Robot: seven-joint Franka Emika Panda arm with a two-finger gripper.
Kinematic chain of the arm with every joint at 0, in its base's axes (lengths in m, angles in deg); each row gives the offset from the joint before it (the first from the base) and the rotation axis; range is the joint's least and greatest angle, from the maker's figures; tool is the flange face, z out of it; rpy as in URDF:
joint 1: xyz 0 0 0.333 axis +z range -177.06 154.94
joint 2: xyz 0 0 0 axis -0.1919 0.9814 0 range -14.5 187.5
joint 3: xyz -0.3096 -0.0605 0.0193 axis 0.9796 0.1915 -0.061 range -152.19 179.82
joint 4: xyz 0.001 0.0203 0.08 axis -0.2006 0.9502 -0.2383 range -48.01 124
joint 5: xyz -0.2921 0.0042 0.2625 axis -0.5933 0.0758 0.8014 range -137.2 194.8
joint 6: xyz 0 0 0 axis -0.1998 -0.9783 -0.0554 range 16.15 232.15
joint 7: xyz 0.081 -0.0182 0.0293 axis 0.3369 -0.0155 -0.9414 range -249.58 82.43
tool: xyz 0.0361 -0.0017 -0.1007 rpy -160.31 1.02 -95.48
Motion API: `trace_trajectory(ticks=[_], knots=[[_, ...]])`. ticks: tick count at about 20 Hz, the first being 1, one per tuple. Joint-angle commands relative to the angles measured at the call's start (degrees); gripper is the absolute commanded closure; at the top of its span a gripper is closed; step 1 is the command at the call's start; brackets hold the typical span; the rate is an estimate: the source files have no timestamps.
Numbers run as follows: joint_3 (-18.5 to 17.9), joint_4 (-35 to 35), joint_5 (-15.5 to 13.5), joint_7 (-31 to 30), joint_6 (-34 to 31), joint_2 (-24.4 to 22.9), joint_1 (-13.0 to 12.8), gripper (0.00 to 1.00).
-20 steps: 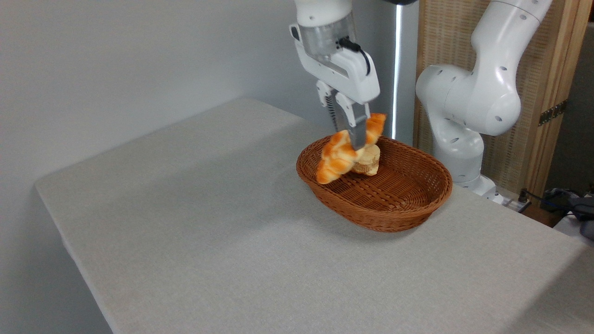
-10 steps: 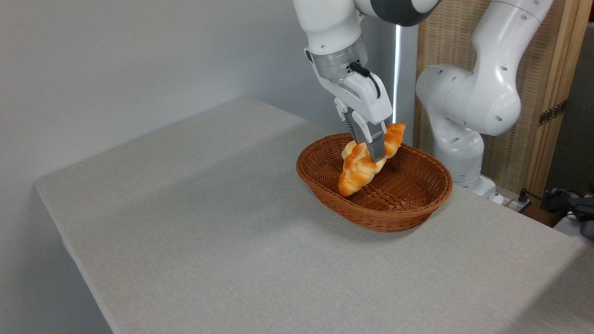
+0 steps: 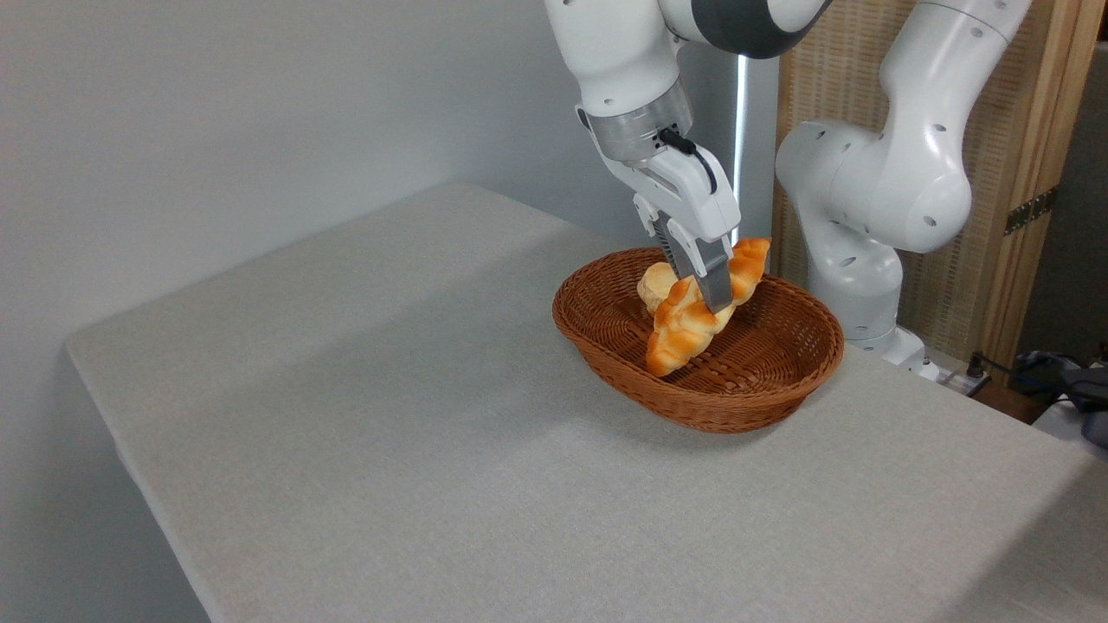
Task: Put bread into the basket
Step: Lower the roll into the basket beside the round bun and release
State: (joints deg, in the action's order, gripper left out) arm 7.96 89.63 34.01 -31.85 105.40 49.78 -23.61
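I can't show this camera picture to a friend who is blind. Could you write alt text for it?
A white robot arm's gripper holds a braided golden bread tilted over a reddish-brown wicker basket, lower end near the basket floor. A small pale bun lies in the basket behind it. The basket stands on a grey table.

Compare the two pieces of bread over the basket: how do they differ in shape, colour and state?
The braided loaf is long, golden-orange and tilted, gripped by the gripper; the bun is small, round, pale yellow, and lies untouched in the basket. Only the bun is wholly within the basket's rim.
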Motion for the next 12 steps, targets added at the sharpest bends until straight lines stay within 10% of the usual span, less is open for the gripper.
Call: trace_trajectory(ticks=[1, 12], knots=[[-1.5, 0.0, 0.9, 1.1, 0.3, -0.1, -0.9, 0.29], [-1.5, -0.2, 0.9, 1.1, 0.4, 0.1, -0.9, 0.09]])
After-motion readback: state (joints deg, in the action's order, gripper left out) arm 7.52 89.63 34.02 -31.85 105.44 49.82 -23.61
